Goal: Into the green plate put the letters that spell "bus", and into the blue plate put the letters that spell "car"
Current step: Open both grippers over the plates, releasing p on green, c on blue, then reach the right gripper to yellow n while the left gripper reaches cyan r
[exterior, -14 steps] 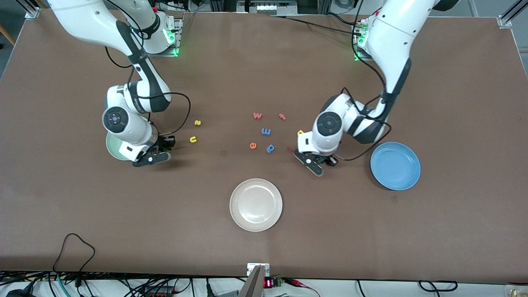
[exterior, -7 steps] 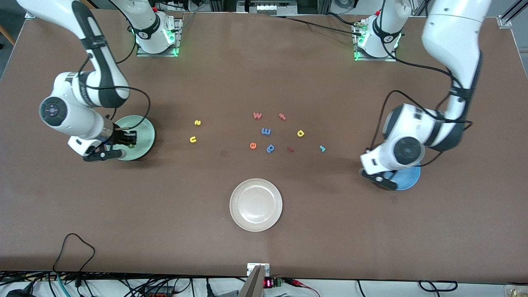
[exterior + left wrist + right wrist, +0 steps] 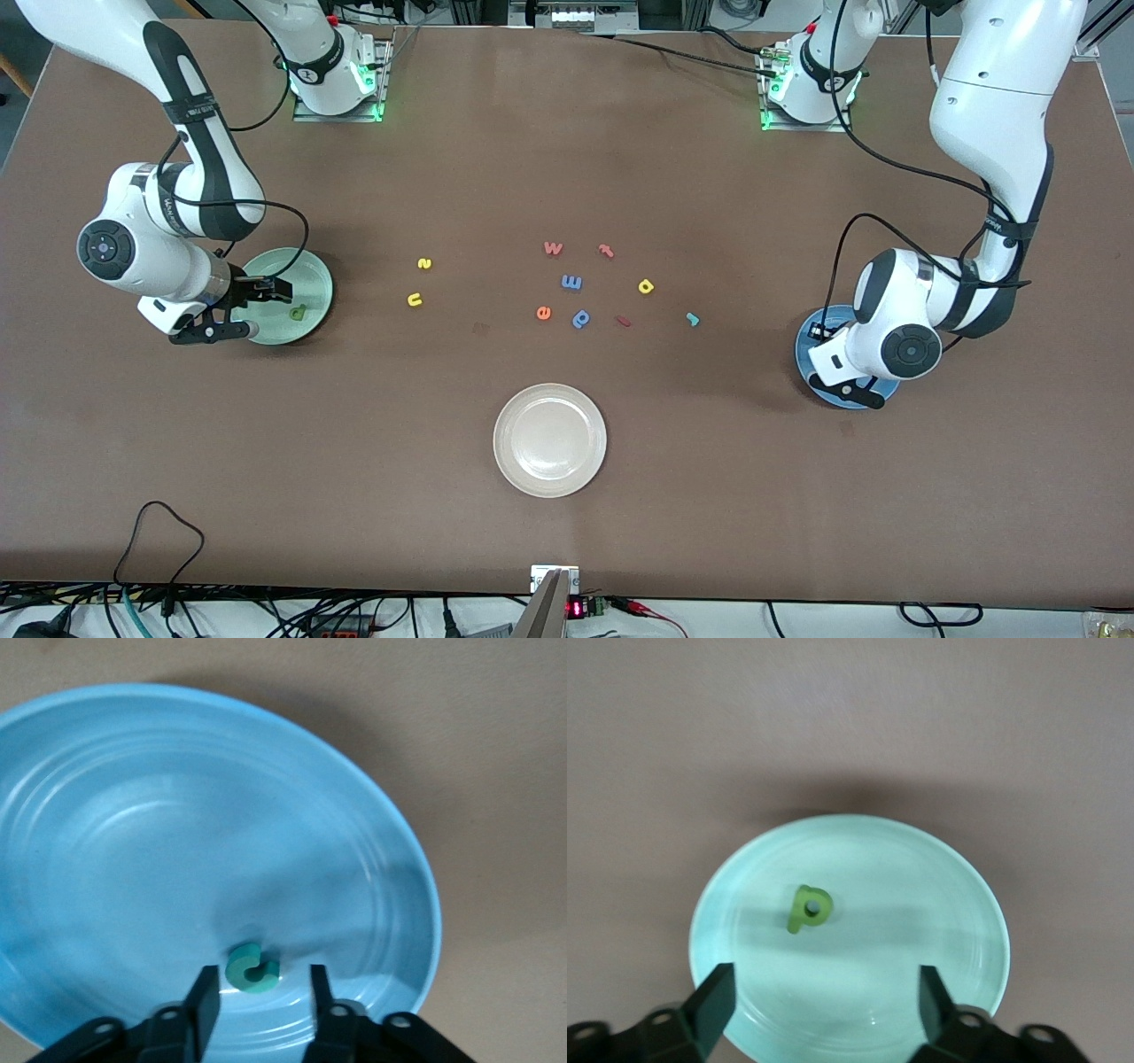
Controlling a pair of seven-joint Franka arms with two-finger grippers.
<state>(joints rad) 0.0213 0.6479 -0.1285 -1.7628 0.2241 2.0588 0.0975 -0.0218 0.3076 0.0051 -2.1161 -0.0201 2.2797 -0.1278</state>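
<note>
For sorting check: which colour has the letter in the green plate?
Green b; right wrist view shows it best.

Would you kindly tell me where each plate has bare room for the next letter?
Round mint-green plate: bare everywhere around the dark green foam b, lying off-centre. Round sky-blue plate: broad open floor; the crowded spot is where the teal foam c lies between the left gripper fingers.

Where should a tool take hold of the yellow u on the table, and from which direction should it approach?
The yellow u lies flat on the bare table, with the yellow s a clear gap away. Probably best to come straight down from above and pinch across its two outer sides, since it is small, low and offers no upright part. The right tool, over the green plate, is the closer one.
</note>
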